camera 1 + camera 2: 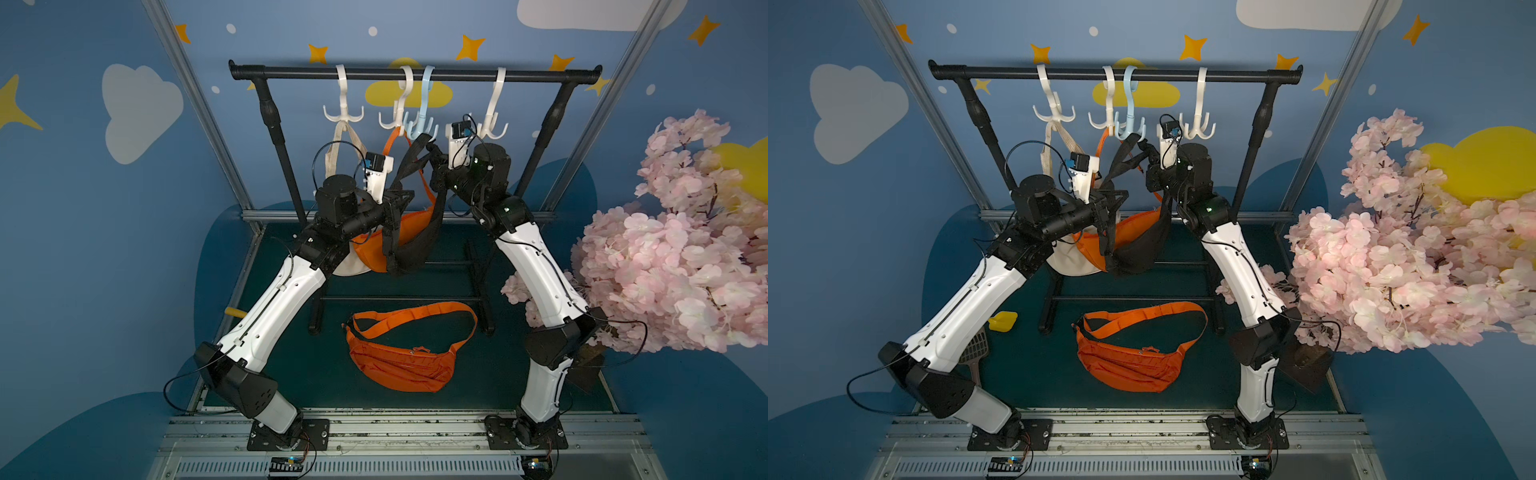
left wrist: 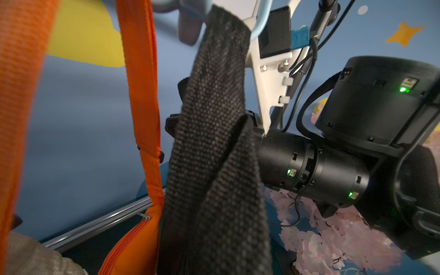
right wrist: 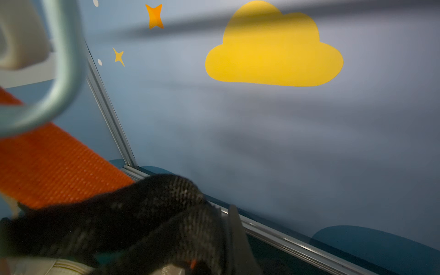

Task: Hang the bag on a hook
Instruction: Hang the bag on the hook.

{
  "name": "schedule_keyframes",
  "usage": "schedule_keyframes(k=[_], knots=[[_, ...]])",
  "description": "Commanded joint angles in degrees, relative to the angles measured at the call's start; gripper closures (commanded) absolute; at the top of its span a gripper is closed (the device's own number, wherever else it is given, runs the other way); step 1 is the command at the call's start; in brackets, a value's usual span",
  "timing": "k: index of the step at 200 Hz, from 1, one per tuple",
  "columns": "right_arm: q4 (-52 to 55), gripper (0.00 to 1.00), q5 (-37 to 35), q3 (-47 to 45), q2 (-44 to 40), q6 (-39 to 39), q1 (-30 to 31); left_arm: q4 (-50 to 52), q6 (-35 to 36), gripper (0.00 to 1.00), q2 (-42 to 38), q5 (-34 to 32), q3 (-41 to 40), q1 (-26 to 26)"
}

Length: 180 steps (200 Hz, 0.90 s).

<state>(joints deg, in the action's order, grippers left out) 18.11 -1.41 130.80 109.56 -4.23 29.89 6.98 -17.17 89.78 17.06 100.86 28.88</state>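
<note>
The black bag [image 1: 419, 245] hangs in the air below the rack, its woven strap [image 1: 409, 160] stretched up to the light blue hook [image 1: 422, 124]. My right gripper [image 1: 434, 151] is shut on the strap just below the hook's prongs. My left gripper [image 1: 401, 199] is shut on the strap lower down, beside the bag. In the left wrist view the strap [image 2: 214, 119] fills the middle and its top meets the blue hook [image 2: 259, 26]; whether it rests on a prong I cannot tell. The right wrist view shows the strap [image 3: 142, 214] bunched at the jaws, with the blue hook [image 3: 64, 71] close by.
The black rail [image 1: 415, 75] also carries three white hooks. One holds a beige bag [image 1: 340, 141], one an orange bag [image 1: 390, 237] right behind the black one, and the rightmost [image 1: 494, 120] is bare. Another orange bag [image 1: 399, 361] lies on the floor. Pink blossoms [image 1: 665, 249] crowd the right side.
</note>
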Motion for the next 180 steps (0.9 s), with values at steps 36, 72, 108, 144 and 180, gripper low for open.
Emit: schedule_keyframes(k=[36, 72, 108, 144, 180], knots=[[-1.5, 1.0, -0.3, 0.0, -2.8, 0.1, -0.4, -2.7, -0.1, 0.96, -2.5, 0.8, 1.3, -0.6], [-2.2, 1.0, 0.1, -3.9, -4.0, -0.2, -0.5, -4.9, -1.1, 0.91, -3.8, 1.6, -3.6, -0.6], [-3.4, 0.71, 2.1, -9.1, -7.4, 0.3, -0.4, -7.0, 0.3, 0.54, -6.1, 4.6, -7.0, -0.5], [-6.7, 0.37, 3.9, -20.5, -15.0, -0.2, -0.2, -12.8, 1.7, 0.41, -10.5, 5.2, -14.0, -0.6], [-6.0, 0.2, 3.4, -32.7, -22.6, -1.2, 0.0, -15.1, 2.6, 0.31, -13.5, 4.8, -18.4, -0.6]])
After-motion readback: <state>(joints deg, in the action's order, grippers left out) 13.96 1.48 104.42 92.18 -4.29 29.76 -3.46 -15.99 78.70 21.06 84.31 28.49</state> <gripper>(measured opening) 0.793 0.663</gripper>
